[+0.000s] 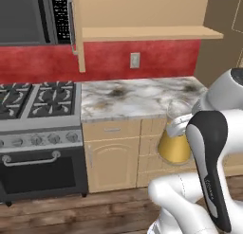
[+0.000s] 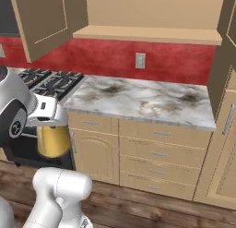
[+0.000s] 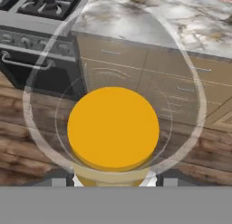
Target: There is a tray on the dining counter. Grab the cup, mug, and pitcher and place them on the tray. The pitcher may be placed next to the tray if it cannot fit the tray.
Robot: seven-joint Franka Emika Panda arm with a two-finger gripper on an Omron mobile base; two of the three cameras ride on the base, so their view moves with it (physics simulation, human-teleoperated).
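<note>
My jaws pinch the pitcher at its neck, holding it in the air in front of the cabinets, above the wooden floor. Looking down through its clear rim I see the amber disc of its lower part. From the left base view the pitcher's amber cone hangs beside my dark forearm, just off the front edge of the marble counter. That counter top is bare, bounded by the red backsplash behind and the stove at its left edge. A shelf overhangs it. An outlet sits on the backsplash. I can read no writing anywhere.
</note>
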